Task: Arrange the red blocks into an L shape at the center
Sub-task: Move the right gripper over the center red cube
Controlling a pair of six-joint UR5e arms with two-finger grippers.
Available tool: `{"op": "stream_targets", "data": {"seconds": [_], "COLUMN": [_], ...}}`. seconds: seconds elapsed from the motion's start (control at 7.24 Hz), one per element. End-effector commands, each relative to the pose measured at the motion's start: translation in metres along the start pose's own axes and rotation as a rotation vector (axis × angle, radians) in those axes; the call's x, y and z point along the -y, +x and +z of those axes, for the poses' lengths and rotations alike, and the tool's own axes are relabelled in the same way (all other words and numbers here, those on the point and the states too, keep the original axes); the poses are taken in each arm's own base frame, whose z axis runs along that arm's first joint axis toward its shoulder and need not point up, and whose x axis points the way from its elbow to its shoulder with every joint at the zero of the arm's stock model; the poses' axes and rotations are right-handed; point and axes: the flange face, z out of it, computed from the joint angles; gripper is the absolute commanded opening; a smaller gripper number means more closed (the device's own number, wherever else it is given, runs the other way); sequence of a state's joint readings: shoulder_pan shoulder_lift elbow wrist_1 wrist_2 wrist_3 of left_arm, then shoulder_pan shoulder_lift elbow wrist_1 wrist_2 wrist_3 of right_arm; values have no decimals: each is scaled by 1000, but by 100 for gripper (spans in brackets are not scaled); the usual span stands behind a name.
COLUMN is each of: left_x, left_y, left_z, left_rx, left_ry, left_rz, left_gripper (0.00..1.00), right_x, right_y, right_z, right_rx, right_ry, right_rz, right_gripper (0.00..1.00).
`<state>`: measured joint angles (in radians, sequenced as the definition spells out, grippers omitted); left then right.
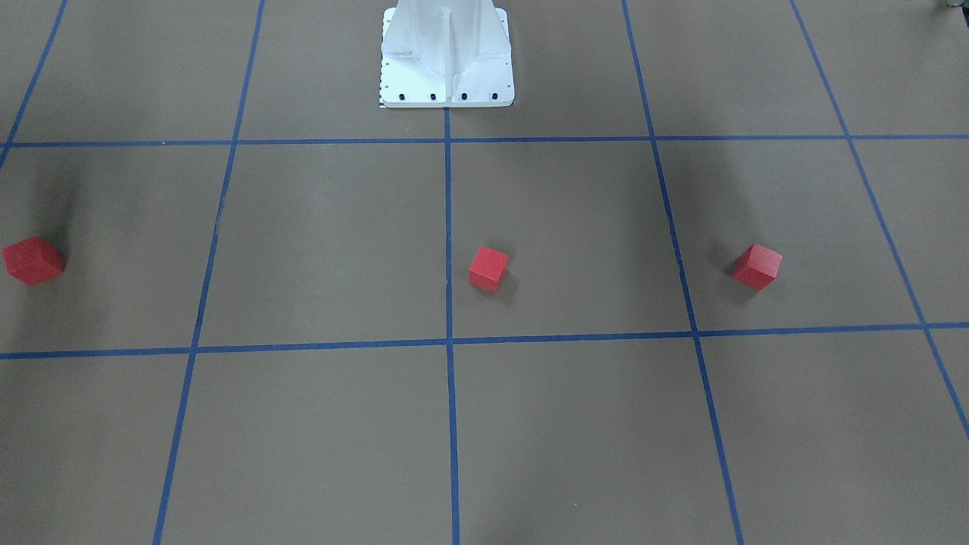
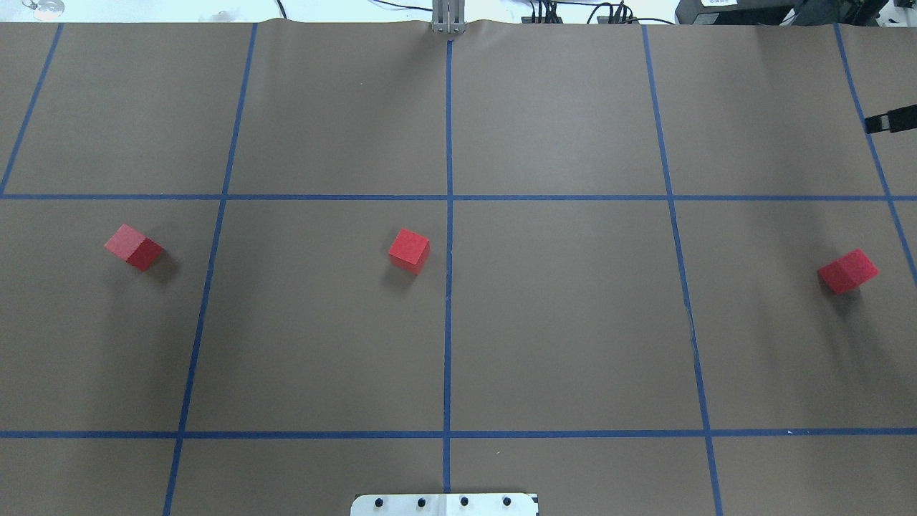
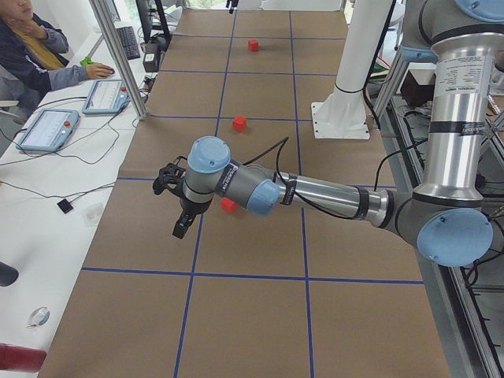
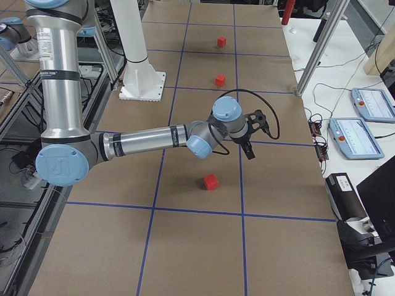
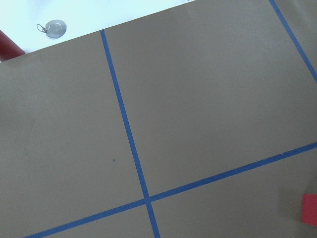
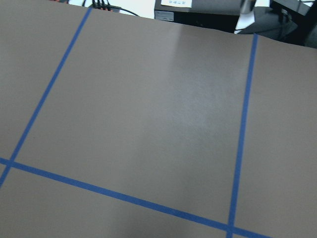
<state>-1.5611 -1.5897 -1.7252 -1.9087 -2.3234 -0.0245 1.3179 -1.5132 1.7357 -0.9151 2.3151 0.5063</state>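
Three red blocks lie apart on the brown gridded surface: one on my left [image 2: 134,247], one just left of the middle vertical line [image 2: 409,251] and one on my right [image 2: 848,271]. In the front view they show as the left-side block [image 1: 757,266], the middle block [image 1: 488,269] and the right-side block [image 1: 32,260]. My left gripper [image 3: 180,224] hovers above the table close to the left block [image 3: 228,205]. My right gripper [image 4: 249,151] hovers above and beyond the right block [image 4: 211,182]. Both grippers show only in the side views, and both are open.
The white metal base [image 2: 444,504] stands at the near middle of the table. An operator [image 3: 35,47] sits at a side bench with a pendant [image 3: 47,130]. A metal post [image 3: 118,55] rises by the table edge. A black object [image 2: 888,120] juts in at the far right.
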Motion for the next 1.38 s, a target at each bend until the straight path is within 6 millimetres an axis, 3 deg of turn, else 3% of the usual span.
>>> {"op": "stream_targets", "data": {"seconds": [0.0, 0.14, 0.28, 0.41, 0.69, 0.83, 0.97, 1.24], "left_x": [-3, -1, 0, 1, 1, 1, 0, 0], "left_y": [1, 2, 3, 5, 7, 7, 6, 5], "left_z": [1, 1, 0, 1, 3, 3, 4, 5], "left_rx": [-2, -3, -3, -6, -8, -8, -8, -8], "left_ry": [19, 21, 24, 32, 29, 29, 26, 25], "left_rz": [21, 24, 27, 41, 43, 43, 40, 41], "left_gripper": [100, 100, 100, 100, 100, 100, 100, 100], "right_x": [31, 39, 42, 44, 36, 45, 47, 72], "right_y": [-129, -199, -261, -316, -420, -476, -525, -621], "right_z": [58, 95, 119, 129, 158, 160, 178, 238], "right_rx": [80, 69, 24, -24, -122, -183, -215, -308], "right_ry": [-9, -18, -42, -70, -104, -133, -166, -192], "right_rz": [92, 188, 204, 245, 357, 412, 476, 607], "right_gripper": [99, 99, 99, 99, 99, 100, 99, 98]}}
